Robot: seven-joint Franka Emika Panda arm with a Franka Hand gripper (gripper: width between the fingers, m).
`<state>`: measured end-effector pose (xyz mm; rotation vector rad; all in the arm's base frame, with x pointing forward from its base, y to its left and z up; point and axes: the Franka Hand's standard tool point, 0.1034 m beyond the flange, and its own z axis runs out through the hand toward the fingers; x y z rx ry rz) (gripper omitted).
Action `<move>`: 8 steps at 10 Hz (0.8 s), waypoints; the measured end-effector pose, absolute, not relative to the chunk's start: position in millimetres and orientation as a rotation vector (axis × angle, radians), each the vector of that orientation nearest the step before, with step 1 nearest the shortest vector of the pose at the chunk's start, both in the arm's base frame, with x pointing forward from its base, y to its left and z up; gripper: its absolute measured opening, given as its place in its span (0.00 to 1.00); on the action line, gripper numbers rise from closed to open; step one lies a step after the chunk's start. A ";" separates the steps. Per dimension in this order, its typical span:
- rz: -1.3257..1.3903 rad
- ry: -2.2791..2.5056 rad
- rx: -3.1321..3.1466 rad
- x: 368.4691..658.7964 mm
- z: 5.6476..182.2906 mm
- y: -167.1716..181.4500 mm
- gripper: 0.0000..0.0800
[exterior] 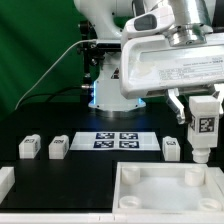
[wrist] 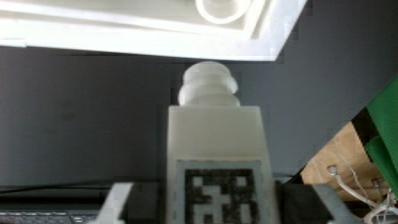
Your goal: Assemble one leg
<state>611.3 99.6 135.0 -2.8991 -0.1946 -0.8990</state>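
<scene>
I have the gripper (exterior: pixel 203 110) clamped on one leg (exterior: pixel 204 140), held upright; the white tray-like part (exterior: pixel 150 192) lies just below the hand.

Black table (exterior: pixel 85 180), parts laid out
Marker board (exterior: pixel 118 140) is set mid-frame between white legs (exterior: pixel 57 149); a tray-like part (exterior: pixel 150 168) is placed lower right.

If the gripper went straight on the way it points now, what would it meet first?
Probably the large white tray-like part, near its rim; the leg held in the gripper would touch first with its tip. Depth is unclear, so it might land just beside it on the black table.
</scene>
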 end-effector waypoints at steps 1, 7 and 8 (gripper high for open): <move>-0.880 -0.192 -2.899 614.5 123.2 102.4 0.36; -0.849 -0.190 -2.899 616.6 98.6 107.7 0.36; -0.841 -0.183 -2.902 615.7 95.1 104.9 0.36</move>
